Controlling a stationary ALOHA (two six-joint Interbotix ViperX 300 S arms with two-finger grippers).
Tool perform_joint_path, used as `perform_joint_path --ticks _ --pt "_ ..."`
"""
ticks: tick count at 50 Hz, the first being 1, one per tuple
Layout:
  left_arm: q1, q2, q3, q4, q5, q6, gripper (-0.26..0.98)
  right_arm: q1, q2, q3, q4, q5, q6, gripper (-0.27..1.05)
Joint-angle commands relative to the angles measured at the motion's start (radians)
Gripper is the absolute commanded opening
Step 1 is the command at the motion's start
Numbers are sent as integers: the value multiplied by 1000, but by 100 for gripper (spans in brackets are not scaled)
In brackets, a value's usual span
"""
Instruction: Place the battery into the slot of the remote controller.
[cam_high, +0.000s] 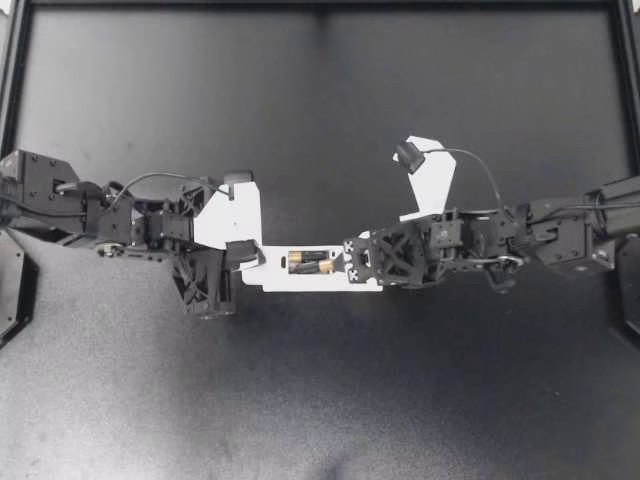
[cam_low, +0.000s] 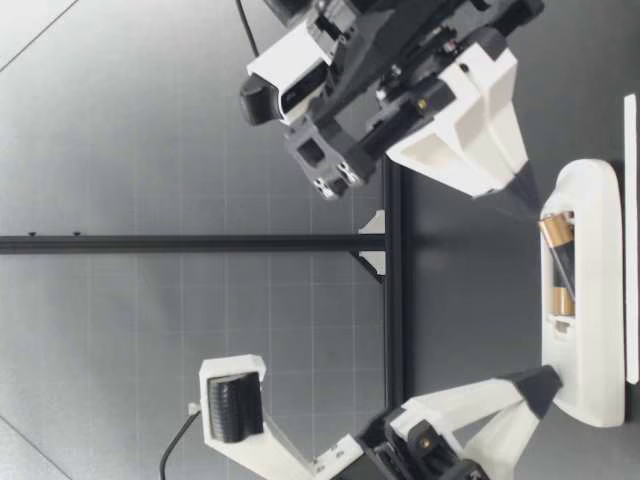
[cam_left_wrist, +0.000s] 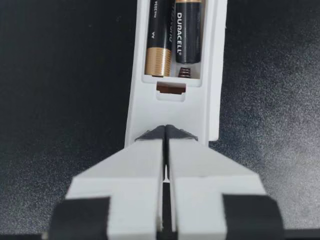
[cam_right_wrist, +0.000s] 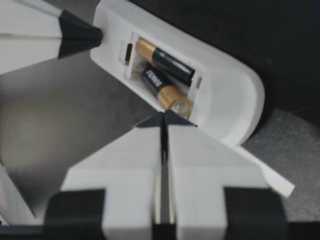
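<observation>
Left gripper (cam_high: 248, 257) first: fingers together, nothing clamped, tips pressed on the end of the remote controller (cam_high: 300, 282), apparently pinning it to the black table (cam_high: 320, 400). Right gripper (cam_high: 350, 262) is likewise closed and empty, tips at the gold end of the battery (cam_right_wrist: 160, 87). That battery lies in the slot (cam_left_wrist: 185, 72) beside a second battery (cam_right_wrist: 167, 62). Task looks nearly done: from table height the gold end seems slightly proud, so 1 last push down is probably left. A thin white strip (cam_right_wrist: 272, 181), maybe the cover, lies beside the remote. Nothing blocks the slot.
</observation>
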Motion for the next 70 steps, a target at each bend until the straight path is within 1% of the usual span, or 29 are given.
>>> perform_joint_path --ticks 1,10,18,35,46,56,59,64,70 --pt "3 -6 -8 -2 0 -2 -18 -17 -9 -17 -3 -3 -3 -13" --pt "3 -6 -8 -2 0 -2 -18 -25 6 -23 -5 -5 -5 -13" --pt "3 -6 -6 -2 2 0 -18 -25 20 -48 -23 2 -3 -13" --pt "3 -6 -5 -2 2 0 -18 -14 48 -75 -54 58 -5 -13" --pt "3 -6 -6 -2 2 0 -18 -14 18 -69 -91 104 -14 -13" --pt "3 -21 -21 -3 -17 -3 -18 -32 -61 -32 -115 144 -21 -13" --pt "3 -38 -32 -2 -44 -3 -18 -35 -94 -17 -143 149 -35 -13" --pt "-8 -57 -52 -2 -114 0 -18 -37 -160 15 -239 167 -74 -13" --pt "-26 -41 -83 -2 -170 6 -18 -49 -244 51 -316 213 -86 -13"
